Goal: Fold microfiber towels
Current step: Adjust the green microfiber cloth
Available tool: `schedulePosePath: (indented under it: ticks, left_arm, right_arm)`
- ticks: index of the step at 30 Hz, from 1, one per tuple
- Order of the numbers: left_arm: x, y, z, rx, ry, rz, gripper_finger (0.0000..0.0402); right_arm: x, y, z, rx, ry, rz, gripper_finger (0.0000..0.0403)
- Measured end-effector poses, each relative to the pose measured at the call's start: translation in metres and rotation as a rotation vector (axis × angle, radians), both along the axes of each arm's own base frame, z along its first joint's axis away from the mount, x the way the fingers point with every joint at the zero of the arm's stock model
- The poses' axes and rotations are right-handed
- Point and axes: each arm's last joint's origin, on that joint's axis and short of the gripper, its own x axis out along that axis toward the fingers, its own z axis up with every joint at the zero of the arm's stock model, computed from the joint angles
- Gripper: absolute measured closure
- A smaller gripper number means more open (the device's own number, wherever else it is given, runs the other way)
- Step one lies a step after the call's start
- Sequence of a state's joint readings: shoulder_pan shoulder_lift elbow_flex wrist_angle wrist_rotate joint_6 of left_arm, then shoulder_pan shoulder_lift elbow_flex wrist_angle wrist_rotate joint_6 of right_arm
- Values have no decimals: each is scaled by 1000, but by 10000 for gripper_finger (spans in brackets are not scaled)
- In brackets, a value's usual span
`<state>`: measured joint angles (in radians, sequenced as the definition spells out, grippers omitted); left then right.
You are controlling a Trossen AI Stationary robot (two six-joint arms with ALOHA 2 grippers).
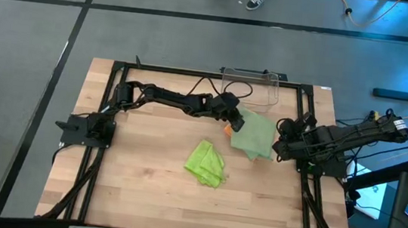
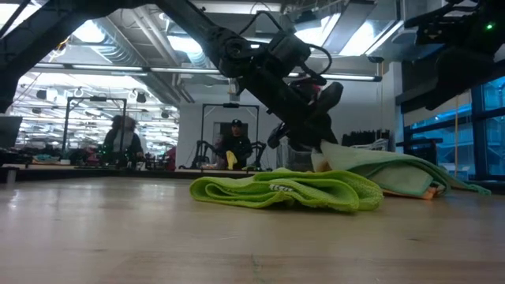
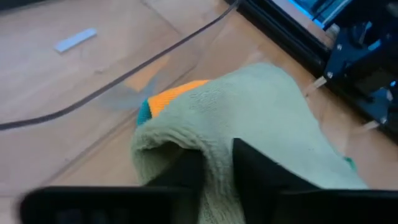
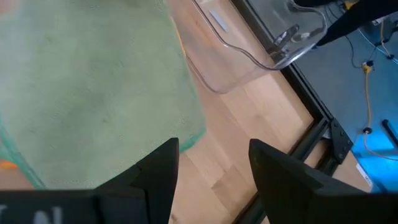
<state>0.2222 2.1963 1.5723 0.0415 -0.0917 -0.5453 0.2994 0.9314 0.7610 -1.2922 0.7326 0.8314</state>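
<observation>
Left claw (image 1: pixel 237 121) pinching the sage towel (image 1: pixel 255 134) at its left edge; right claw (image 1: pixel 277 144) spread beside that towel; lime towel (image 1: pixel 206 162) lies crumpled nearby on the counter (image 1: pixel 143 191).

**Open front of table, crowded back right**

The pale wooden table (image 1: pixel 135 190) is bare across its whole front and left, giving wide free passage there. Near the middle lies a crumpled bright lime green cloth (image 1: pixel 206 164). Behind it to the right, a larger pale sage green cloth (image 1: pixel 256 137) covers an orange cloth (image 3: pixel 177 93). The left gripper (image 1: pixel 237 120) sits at this pile's left edge, the right gripper (image 1: pixel 279 148) at its right edge. A clear plastic bin (image 1: pixel 251 85) blocks the back edge just behind the pile.
</observation>
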Motion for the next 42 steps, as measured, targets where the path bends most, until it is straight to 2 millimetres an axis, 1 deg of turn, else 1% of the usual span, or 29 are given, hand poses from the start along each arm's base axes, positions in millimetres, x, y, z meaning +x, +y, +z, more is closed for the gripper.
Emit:
schedulePosePath:
  ticks: [2, 3, 7, 10, 13, 17, 21, 24, 29, 33, 36, 39, 42]
  left_arm:
    - [0, -1, 0, 31, 13, -24, 376]
    - [0, -2, 0, 45, 18, -32, 388]
    - [1, -7, 0, 71, 27, -60, 396]
    - [3, -19, 6, 115, 30, -131, 399]
    - [4, -39, 19, 183, 20, -227, 401]
    - [-2, -62, 45, 268, 13, -322, 401]
    - [-15, -78, 71, 370, 67, -351, 401]
    - [-25, -87, 80, 445, 154, -352, 401]
    - [-29, -95, 76, 553, 273, -324, 401]
    - [-29, -99, 72, 601, 310, -350, 401]
    - [-29, -108, 71, 652, 330, -398, 401]
    - [-29, -118, 72, 686, 333, -429, 401]
    - [-29, -126, 71, 704, 334, -458, 401]
  right_arm:
    - [2, 1, 0, 6, -19, 2, 205]
    - [3, 1, 0, 11, -36, 1, 205]
    - [10, 3, 2, 42, -114, 1, 205]
    - [14, 5, 2, 89, -143, 9, 205]
    - [15, 7, 2, 150, -144, 24, 205]
    - [15, 9, 0, 199, -109, 59, 205]
    - [15, 9, 0, 177, -74, 113, 205]
    - [17, 9, 1, 146, -63, 163, 205]
    - [25, 12, 5, 126, -109, 248, 205]
    - [35, 14, 10, 101, -174, 332, 205]
    - [42, 16, 14, 76, -217, 385, 205]
    - [48, 15, 15, 46, -229, 418, 205]
    - [53, 11, 14, 36, -204, 439, 198]
